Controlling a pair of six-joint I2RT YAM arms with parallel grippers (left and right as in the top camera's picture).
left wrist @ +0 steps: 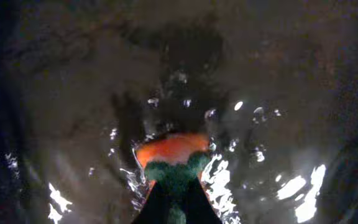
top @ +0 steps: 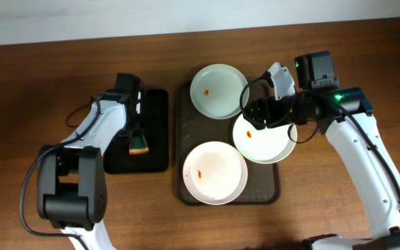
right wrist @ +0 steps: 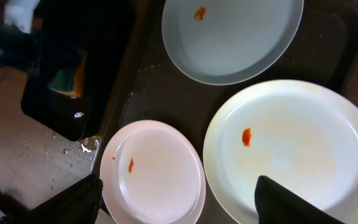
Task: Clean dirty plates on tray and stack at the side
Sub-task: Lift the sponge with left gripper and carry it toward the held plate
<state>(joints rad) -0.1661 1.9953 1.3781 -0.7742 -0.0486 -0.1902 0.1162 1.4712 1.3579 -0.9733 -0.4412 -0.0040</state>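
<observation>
The large dark brown rectangular tray (top: 262, 186) with rounded corners lies in the middle of the brown wooden table (top: 47, 69). It carries three round white shallow plates. The far plate (top: 218, 91) sits at the back of the tray and the near plate (top: 214, 172) at the front. The right plate (top: 264, 139) sits between them on the right side, and its rim reaches over the right edge of the tray. Each plate shows a small orange-red smear near its centre.

The right gripper (top: 269, 114) hangs above the back left part of the right plate. In the right wrist view its two dark fingers (right wrist: 82, 199) stand wide apart, with the right plate (right wrist: 297, 155) under one of them and the near plate (right wrist: 154, 171) beside the other. I cannot tell if a finger touches a plate. The far plate (right wrist: 232, 37) is at the top of this view.

Left of the brown tray lies a smaller narrow black tray (top: 155, 104), and water drops are on the table near its corner. The left gripper (top: 137, 137) is over this black tray. In the left wrist view the left gripper (left wrist: 176, 199) is closed on an orange sponge with a green layer (left wrist: 171, 158), which is pressed down on the wet, shiny black surface.
</observation>
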